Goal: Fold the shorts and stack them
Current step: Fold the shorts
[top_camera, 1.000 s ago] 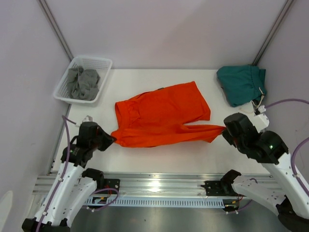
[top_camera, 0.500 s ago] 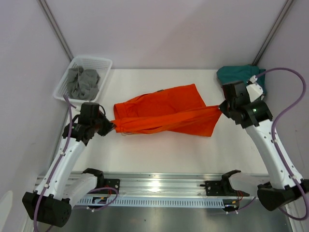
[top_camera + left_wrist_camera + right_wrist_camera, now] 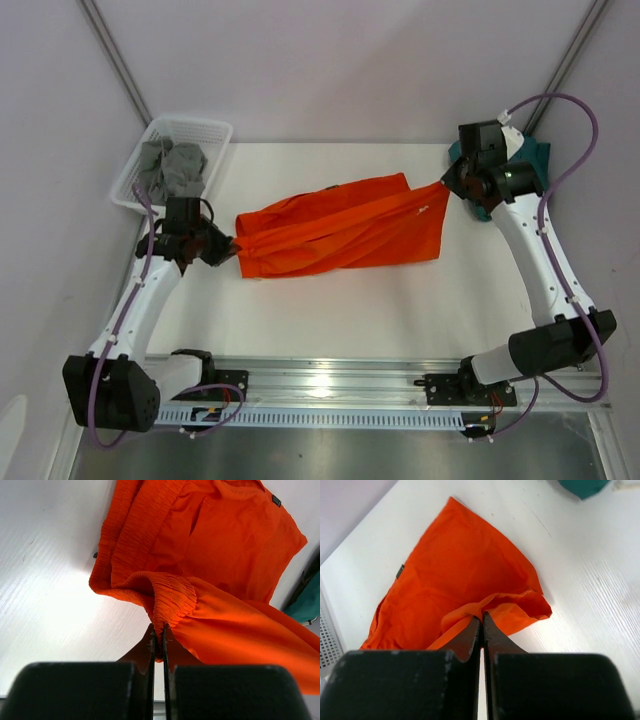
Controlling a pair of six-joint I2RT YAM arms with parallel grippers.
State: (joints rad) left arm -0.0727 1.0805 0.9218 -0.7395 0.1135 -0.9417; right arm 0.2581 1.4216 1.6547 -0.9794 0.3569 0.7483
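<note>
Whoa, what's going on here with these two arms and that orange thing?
Two robot arms are folding a pair of orange shorts on a white table. The left gripper is pinched shut on the waistband end and the right gripper on the opposite leg end, stretching one raised edge between them above the rest of the cloth. The teal shorts lie at the far right corner, a white basket of grey cloth at the far left.

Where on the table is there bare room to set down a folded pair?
Widest free patch: the near strip of table between the orange shorts and the metal rail. A narrower strip runs beyond the orange shorts, from the basket to the teal shorts. Crowded: the far right corner, where the right hand grips cloth beside the teal shorts.
</note>
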